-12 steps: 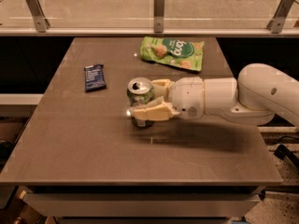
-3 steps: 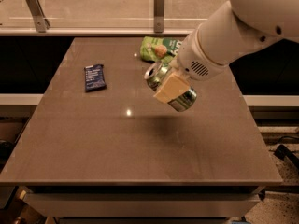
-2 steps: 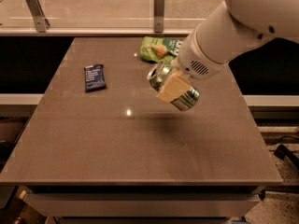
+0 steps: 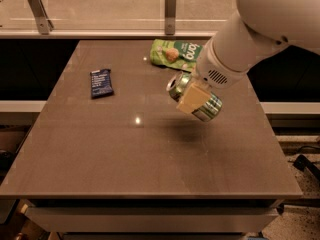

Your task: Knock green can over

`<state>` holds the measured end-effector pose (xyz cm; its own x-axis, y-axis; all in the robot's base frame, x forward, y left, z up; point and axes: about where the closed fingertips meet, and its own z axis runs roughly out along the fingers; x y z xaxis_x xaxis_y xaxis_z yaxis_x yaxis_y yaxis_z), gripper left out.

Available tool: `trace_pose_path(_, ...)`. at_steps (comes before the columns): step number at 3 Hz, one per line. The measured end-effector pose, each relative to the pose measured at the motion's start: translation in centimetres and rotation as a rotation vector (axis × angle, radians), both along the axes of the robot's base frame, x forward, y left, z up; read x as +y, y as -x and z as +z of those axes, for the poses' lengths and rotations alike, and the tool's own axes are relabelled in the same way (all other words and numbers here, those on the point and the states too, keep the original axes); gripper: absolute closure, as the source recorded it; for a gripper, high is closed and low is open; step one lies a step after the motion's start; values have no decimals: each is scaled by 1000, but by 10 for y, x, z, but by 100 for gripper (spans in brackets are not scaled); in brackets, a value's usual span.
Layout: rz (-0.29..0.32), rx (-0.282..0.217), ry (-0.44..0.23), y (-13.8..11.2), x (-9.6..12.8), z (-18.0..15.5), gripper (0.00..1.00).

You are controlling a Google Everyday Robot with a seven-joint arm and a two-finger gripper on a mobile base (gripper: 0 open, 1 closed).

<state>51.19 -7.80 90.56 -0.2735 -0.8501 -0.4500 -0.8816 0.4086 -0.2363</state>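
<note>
The green can (image 4: 206,105) is tilted almost onto its side, with its silver top facing left, and is held in the air above the brown table (image 4: 100,149). My gripper (image 4: 192,96) is shut on the can, with a cream finger (image 4: 190,98) across its side. The big white arm comes in from the upper right. The can's shadow lies on the table below it.
A flat green snack bag (image 4: 175,52) lies at the table's back, partly behind the arm. A dark blue snack bar (image 4: 101,82) lies at the left. A glass rail with metal posts (image 4: 171,5) runs behind the table.
Four seconds ago the can stood upright on the table in the gripper. It has been lifted and tipped. Over the last second it has shifted only slightly.
</note>
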Motion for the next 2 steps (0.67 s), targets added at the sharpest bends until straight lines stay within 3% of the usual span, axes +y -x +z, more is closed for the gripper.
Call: trace_pose_path(2, -11, 25, 130, 5, -1, -18, 100)
